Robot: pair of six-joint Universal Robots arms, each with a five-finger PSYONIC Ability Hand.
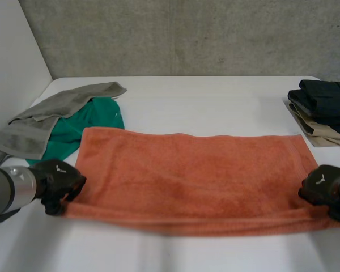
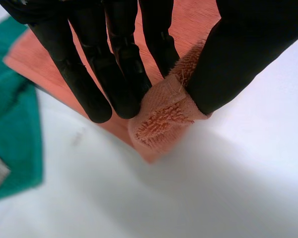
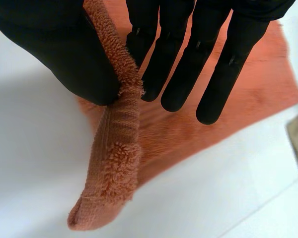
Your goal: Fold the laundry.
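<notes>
I have the orange towel (image 1: 187, 175) spread flat across the lower middle of the head view, its long side running from left to right on the white surface (image 1: 215, 93).

My left hand (image 1: 59, 181) sits at the towel's lower-left corner. Its wrist view shows the corner bunched and pinched between the thumb (image 2: 238, 64) and the fingers (image 2: 116, 69). My right hand (image 1: 328, 190) is at the lower-right corner, and there the edge strip is clamped between the thumb (image 3: 54, 49) and the nearest finger, with the loose corner hanging down past the thumb. So both hands are grasping the near edge, one at each end.

I see no fold in this towel yet. As I judge it, this is the start of the first fold, with the near edge gripped and ready to be carried over to the far edge.

At the right edge of the frame is a stack of folded clothes (image 1: 323, 107), dark pieces on a tan one, which I take as finished work. In the upper left a grey cloth (image 1: 51, 113) lies crumpled over a green cloth (image 1: 88, 127), both unfolded. By my reckoning that leaves this towel plus those two.
</notes>
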